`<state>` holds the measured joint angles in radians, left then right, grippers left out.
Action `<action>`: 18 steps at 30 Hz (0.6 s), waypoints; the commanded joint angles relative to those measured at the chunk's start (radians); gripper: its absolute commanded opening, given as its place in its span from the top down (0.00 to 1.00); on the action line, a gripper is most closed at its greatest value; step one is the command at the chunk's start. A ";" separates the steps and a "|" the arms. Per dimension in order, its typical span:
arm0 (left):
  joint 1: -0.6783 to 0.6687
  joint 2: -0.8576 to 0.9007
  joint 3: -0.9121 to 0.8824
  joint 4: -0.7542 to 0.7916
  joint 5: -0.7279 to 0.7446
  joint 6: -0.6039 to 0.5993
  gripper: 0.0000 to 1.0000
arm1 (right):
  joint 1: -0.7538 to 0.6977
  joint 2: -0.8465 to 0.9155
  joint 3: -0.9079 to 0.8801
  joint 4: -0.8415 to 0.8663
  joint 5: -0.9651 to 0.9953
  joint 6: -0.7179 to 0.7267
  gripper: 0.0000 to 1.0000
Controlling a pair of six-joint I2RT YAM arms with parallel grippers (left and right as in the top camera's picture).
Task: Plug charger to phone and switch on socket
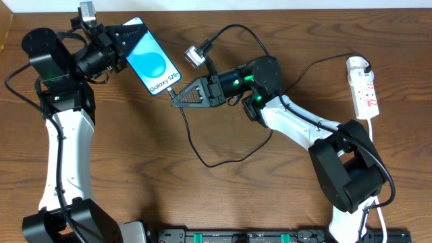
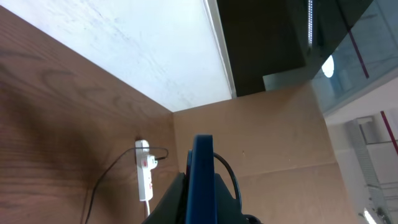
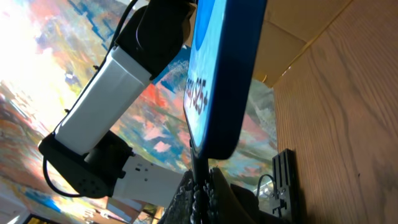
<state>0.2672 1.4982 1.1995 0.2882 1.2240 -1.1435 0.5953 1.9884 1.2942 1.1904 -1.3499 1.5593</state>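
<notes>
The phone (image 1: 154, 59), light-blue screen up, hangs tilted above the table's far left with my left gripper (image 1: 125, 42) shut on its upper end. In the left wrist view the phone (image 2: 202, 177) stands edge-on between the fingers of that left gripper (image 2: 202, 199). My right gripper (image 1: 175, 99) is shut on the charger's connector tip (image 3: 199, 163), which meets the bottom edge of the phone (image 3: 225, 74); whether it is seated I cannot tell. The charger cable (image 1: 202, 158) loops over the table to its plug (image 1: 358, 65) in the white socket (image 1: 364, 91) at far right.
A black rail (image 1: 236, 237) runs along the table's front edge. The right arm's white links (image 1: 297, 125) stretch across the middle, its base (image 1: 347, 172) at front right. The left arm's base column (image 1: 64, 155) stands at left. The socket (image 2: 144, 177) shows far off in the left wrist view.
</notes>
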 commanded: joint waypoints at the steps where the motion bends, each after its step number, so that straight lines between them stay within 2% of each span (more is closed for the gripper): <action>1: -0.009 -0.004 0.008 0.006 0.026 0.016 0.93 | 0.008 -0.014 0.015 0.002 0.031 -0.020 0.99; 6: -0.010 -0.004 0.008 0.006 0.051 0.019 0.93 | 0.008 -0.014 0.015 -0.024 0.031 -0.040 0.99; 18: -0.058 -0.004 0.008 0.005 0.087 0.109 0.93 | 0.008 -0.014 0.015 -0.036 0.035 -0.050 0.99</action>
<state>0.2443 1.4982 1.1995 0.2901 1.2442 -1.0710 0.5961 1.9884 1.2942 1.1515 -1.3861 1.5299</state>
